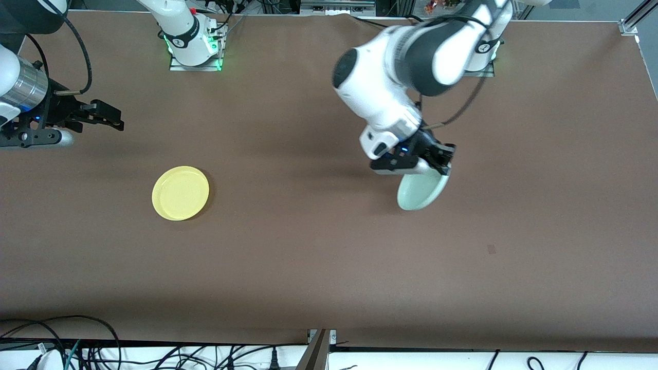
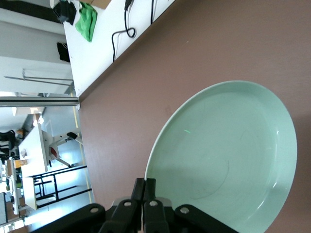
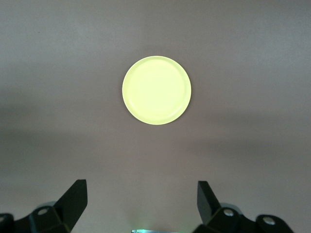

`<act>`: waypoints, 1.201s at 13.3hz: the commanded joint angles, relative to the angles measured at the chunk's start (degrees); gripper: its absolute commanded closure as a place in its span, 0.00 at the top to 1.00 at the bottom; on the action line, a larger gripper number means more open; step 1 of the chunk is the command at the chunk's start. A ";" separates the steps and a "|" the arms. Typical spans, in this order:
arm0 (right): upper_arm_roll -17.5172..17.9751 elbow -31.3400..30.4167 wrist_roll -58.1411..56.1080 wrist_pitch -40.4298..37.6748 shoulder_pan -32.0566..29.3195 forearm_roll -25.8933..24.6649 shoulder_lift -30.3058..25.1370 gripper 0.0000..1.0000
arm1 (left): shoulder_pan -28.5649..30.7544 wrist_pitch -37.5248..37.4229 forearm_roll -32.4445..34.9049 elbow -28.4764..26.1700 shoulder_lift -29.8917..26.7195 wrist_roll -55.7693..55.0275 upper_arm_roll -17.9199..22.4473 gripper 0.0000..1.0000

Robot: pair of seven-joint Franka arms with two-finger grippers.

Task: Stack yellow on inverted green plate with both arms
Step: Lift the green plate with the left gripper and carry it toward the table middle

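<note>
the table (image 1: pixel 308 257) has a matt brown cover, cloth-like and free of glare. the green plate (image 2: pixel 228 160) looks like smooth, glossy plastic with small bright highlights near its rim. the yellow plate (image 1: pixel 180 192), lying on the table, looks like smooth plastic with a softer sheen. the arms' shells are glossy white plastic; the right arm's wrist (image 1: pixel 23 87) is brushed silver metal, the gripper parts matt black.

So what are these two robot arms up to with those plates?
The left gripper is shut on the rim of the green plate, holding it tilted over the table, toward the left arm's end. The yellow plate lies flat on the table toward the right arm's end, untouched. The right gripper waits open in the air, apart from the yellow plate. Nothing is stacked yet.
</note>
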 commanded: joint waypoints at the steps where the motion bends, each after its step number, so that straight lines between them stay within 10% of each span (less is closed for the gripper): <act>1: -0.11 0.30 0.73 -0.61 0.06 0.25 -0.06 1.00 | -6.93 -1.81 6.15 1.55 5.54 -8.70 1.34 0.00; 7: -0.11 0.30 0.73 -0.61 0.06 0.25 0.03 1.00 | -21.25 -9.81 22.50 7.35 18.20 -14.45 6.68 0.00; 11: -0.20 0.30 0.73 -0.61 0.06 0.25 0.03 1.00 | -33.29 -9.29 23.49 15.06 26.90 -14.36 16.53 0.00; 16: -0.20 0.30 0.73 -0.61 0.06 0.25 0.03 1.00 | -37.01 -9.11 25.95 20.45 32.19 -14.27 16.98 0.00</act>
